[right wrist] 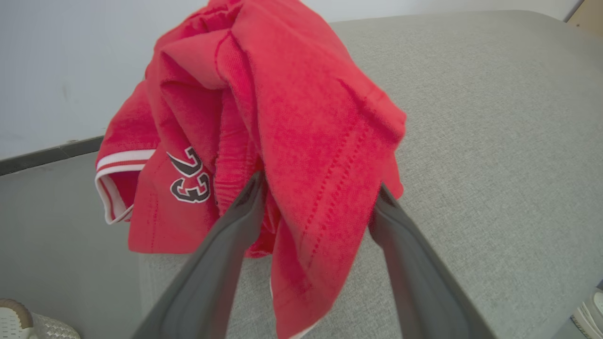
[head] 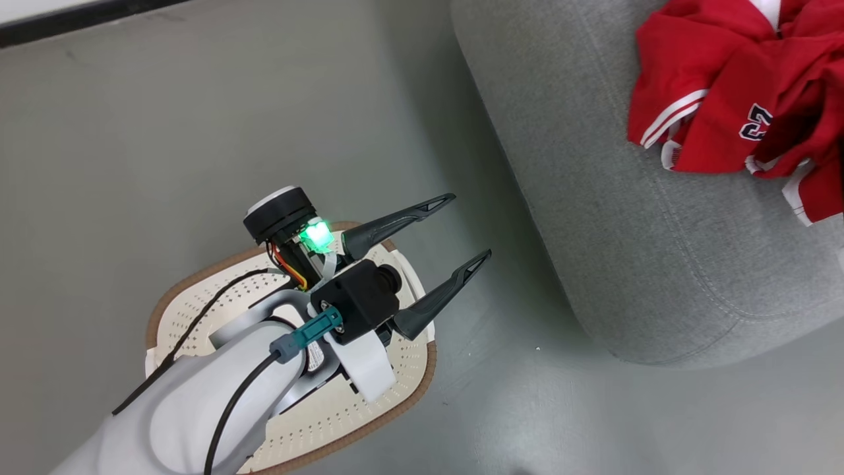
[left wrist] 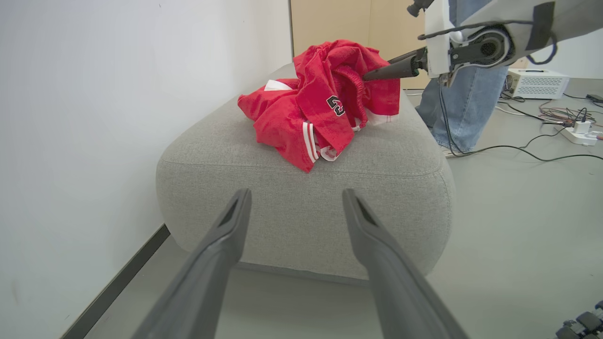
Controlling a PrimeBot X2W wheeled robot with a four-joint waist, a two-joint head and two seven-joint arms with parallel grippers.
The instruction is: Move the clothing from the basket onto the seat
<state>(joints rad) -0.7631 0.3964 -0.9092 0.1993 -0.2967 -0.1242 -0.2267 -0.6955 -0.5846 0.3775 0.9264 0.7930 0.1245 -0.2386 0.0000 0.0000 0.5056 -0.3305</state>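
Observation:
The red clothing [head: 745,86] lies bunched on the grey seat [head: 626,264] at the upper right, a dark number showing. My left gripper [head: 469,224] is open and holds nothing. It hangs above the cream basket [head: 198,277], whose inside is largely hidden by my forearm; the part that shows holds nothing. In the left wrist view, my left gripper [left wrist: 294,193] points at the seat's [left wrist: 301,212] end, and my right gripper [left wrist: 372,74] pokes into the clothing [left wrist: 320,103]. My right gripper [right wrist: 318,188] is open, with folds of the clothing [right wrist: 292,117] draped between its fingers above the seat [right wrist: 494,117].
A person in jeans [left wrist: 466,108] stands behind the seat. A white box [left wrist: 537,82], cables and a power strip [left wrist: 579,134] lie on the floor to the right. A white wall [left wrist: 94,117] runs along the seat's left. A shoe [right wrist: 19,322] is on the floor.

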